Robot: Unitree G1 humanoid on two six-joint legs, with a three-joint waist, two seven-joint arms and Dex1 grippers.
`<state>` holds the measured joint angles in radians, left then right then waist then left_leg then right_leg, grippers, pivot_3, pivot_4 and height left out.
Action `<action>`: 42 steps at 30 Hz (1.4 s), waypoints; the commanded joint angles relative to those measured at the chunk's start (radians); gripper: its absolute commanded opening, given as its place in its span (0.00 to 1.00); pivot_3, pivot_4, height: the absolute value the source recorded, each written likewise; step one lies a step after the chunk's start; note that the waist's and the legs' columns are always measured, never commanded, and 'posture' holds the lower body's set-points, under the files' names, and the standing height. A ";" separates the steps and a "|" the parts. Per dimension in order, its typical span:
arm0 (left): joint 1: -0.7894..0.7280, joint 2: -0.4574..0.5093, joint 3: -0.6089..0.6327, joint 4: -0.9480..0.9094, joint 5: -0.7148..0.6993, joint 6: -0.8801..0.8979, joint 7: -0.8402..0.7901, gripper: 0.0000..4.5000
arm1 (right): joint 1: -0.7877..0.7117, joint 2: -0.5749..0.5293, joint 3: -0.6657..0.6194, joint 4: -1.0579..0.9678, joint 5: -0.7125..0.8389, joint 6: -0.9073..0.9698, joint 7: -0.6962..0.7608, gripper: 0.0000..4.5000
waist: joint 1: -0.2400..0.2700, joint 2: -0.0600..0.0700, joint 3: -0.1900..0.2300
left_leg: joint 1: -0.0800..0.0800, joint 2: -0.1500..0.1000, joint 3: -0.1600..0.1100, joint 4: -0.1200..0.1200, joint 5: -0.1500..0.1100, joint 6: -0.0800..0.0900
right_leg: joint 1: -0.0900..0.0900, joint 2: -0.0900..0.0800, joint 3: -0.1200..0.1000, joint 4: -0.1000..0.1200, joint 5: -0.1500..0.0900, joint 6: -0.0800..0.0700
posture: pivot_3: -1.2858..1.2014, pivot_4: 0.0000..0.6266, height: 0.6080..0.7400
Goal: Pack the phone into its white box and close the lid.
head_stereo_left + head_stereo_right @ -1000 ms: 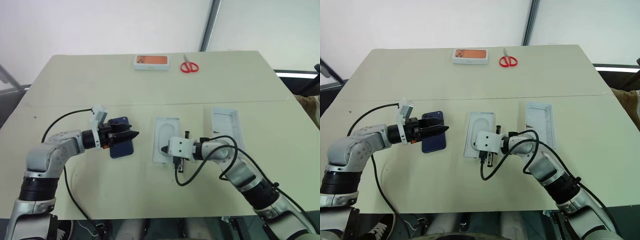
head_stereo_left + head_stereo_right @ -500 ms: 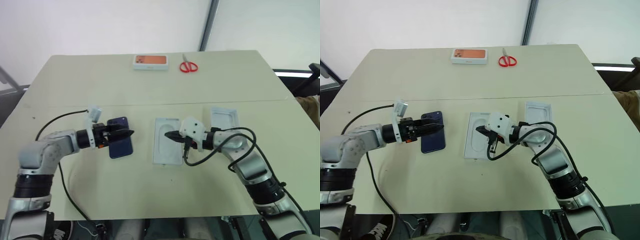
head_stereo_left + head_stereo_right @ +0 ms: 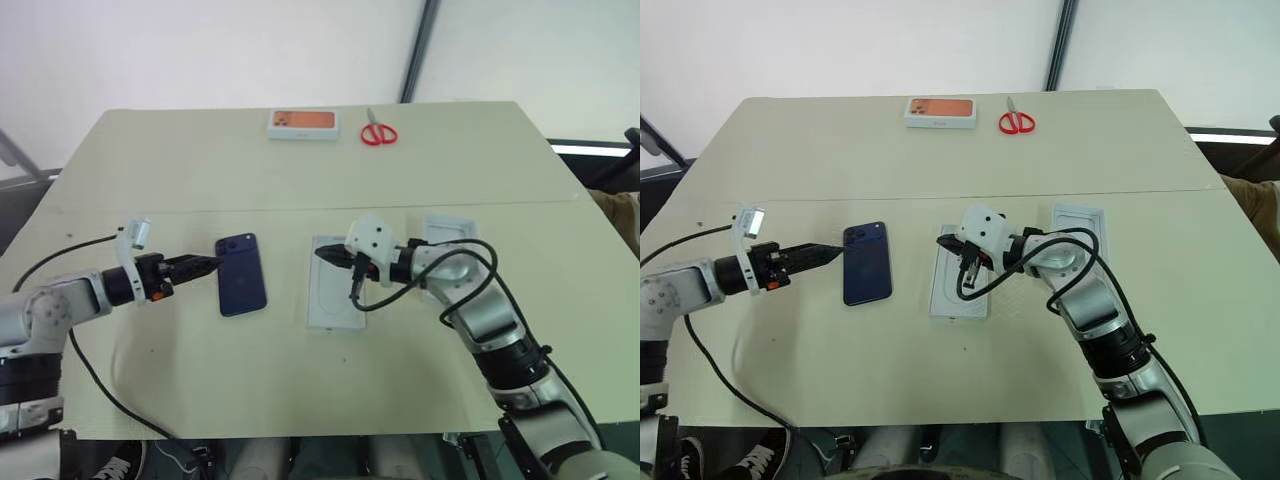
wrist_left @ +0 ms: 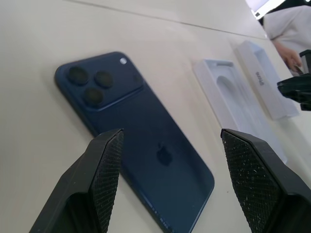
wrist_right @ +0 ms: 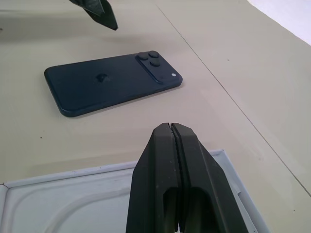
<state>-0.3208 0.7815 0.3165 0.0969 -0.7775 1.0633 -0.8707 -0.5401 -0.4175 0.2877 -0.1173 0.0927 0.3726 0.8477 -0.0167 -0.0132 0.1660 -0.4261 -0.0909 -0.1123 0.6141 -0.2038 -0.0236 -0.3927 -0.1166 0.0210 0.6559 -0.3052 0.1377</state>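
On the near half of the bench (image 3: 150,190), the phone (image 3: 241,288) lies face down, free of both tools. The left tool (image 3: 205,265), jaws wide and empty, points level at its left edge; a clean pickup probably means straddling the phone's long sides squarely. Right of it, the right tool (image 3: 330,256), shut and empty, hovers over the tray with the oval outline (image 3: 335,300). The tray farther right (image 3: 455,240) lies open.

A lab-like test room: bare beige table (image 3: 300,170) against plain white walls (image 3: 200,50).
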 commanded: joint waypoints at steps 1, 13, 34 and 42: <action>0.008 0.000 0.048 -0.046 -0.035 0.017 0.014 0.75 | -0.040 0.024 0.013 0.004 -0.016 -0.028 -0.014 0.01 | -0.001 0.000 0.000 | 0.000 0.000 0.000 0.000 0.000 0.000 | 0.000 0.000 0.000 0.000 0.000 0.000 | 0.52 0.24 1.00; -0.034 -0.052 0.077 0.075 -0.038 0.145 0.174 0.75 | -0.192 0.207 0.209 0.279 -0.231 -0.141 -0.117 0.01 | -0.005 0.000 0.000 | 0.000 0.000 0.001 -0.001 0.003 -0.004 | -0.004 0.000 0.001 0.004 0.000 0.000 | 0.52 0.24 1.00; -0.052 -0.175 0.026 0.046 -0.028 0.284 0.270 0.75 | -0.293 0.298 0.296 0.490 -0.364 -0.104 -0.017 0.01 | -0.003 0.000 -0.002 | 0.001 -0.001 0.000 0.000 0.003 -0.006 | -0.003 0.000 0.001 0.007 0.000 0.000 | 0.52 0.24 1.00; -0.067 -0.202 -0.031 0.033 0.008 0.298 0.291 0.75 | -0.286 0.313 0.307 0.488 -0.379 -0.095 -0.012 0.01 | 0.005 0.001 -0.004 | 0.003 -0.002 0.000 0.000 0.003 -0.005 | 0.000 0.000 0.001 0.007 0.000 0.000 | 0.52 0.24 1.00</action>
<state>-0.4083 0.5985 0.3667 0.1208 -0.7866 1.3164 -0.5913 -0.8175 -0.1242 0.5840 0.3867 -0.2825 0.2802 0.8317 -0.0121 -0.0125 0.1619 -0.4216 -0.0928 -0.1126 0.6144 -0.2012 -0.0284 -0.3918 -0.1171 0.0219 0.6626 -0.3053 0.1375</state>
